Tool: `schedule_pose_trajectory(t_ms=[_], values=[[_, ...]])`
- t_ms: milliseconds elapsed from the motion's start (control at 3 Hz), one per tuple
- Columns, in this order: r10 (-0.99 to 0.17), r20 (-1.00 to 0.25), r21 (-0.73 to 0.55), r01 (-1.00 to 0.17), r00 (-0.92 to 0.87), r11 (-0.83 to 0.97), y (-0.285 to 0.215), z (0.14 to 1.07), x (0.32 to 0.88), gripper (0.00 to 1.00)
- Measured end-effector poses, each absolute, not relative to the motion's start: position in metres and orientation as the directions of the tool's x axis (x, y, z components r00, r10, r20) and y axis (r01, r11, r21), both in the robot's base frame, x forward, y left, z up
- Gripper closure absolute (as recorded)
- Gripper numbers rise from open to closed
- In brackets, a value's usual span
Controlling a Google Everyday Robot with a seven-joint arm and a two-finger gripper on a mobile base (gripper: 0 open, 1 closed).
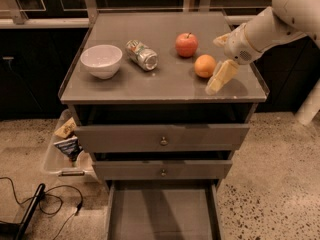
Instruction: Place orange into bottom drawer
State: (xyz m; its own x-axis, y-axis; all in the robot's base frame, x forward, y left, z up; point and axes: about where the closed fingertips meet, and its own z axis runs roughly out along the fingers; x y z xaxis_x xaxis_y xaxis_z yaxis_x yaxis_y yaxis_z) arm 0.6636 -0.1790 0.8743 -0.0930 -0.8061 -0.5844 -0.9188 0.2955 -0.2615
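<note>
Camera view: the only view, looking down on a grey cabinet from the front.
Orange (205, 65): sits on the cabinet's top surface (165, 86), right of centre, just in front of and to the right of the red apple (186, 44).
Gripper (218, 64): comes in from the right on a white arm, low over the surface, with its two pale fingers spread apart and nothing held.
Key relation: the orange lies immediately to the left of the gripper, at the mouth of the gap between the fingers. One finger is beyond it and the other nearer the front edge. Whether either finger touches it, I cannot tell.
Axis: the fruit is round, so no long axis constrains the grasp angle.
Bottom drawer (162, 211): pulled out at floor level below the two knobbed drawers, well apart from the orange. It is a flat grey tray with low side walls.
Textures: the orange has matte skin and the apple is glossier with a stem. The surface is smooth and faintly reflective.
Other items: a metal can (142, 55) lies on its side, with a white bowl (101, 60) to its left.
</note>
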Motion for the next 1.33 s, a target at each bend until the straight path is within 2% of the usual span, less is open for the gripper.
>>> schedule_pose_trajectory(t_ms=[333, 667, 1000, 1333], values=[[-0.773, -0.625, -0.216, -0.927, -0.109, 0.305, -0.1737, 0.8603, 0.6923, 0.0], [-0.77, -0.629, -0.212, -0.928, -0.11, 0.306, -0.1733, 0.8588, 0.6966, 0.0], [-0.77, -0.629, -0.212, -0.928, -0.11, 0.306, -0.1733, 0.8587, 0.6966, 0.19], [-0.77, -0.629, -0.212, -0.928, -0.11, 0.306, -0.1733, 0.8587, 0.6966, 0.42]])
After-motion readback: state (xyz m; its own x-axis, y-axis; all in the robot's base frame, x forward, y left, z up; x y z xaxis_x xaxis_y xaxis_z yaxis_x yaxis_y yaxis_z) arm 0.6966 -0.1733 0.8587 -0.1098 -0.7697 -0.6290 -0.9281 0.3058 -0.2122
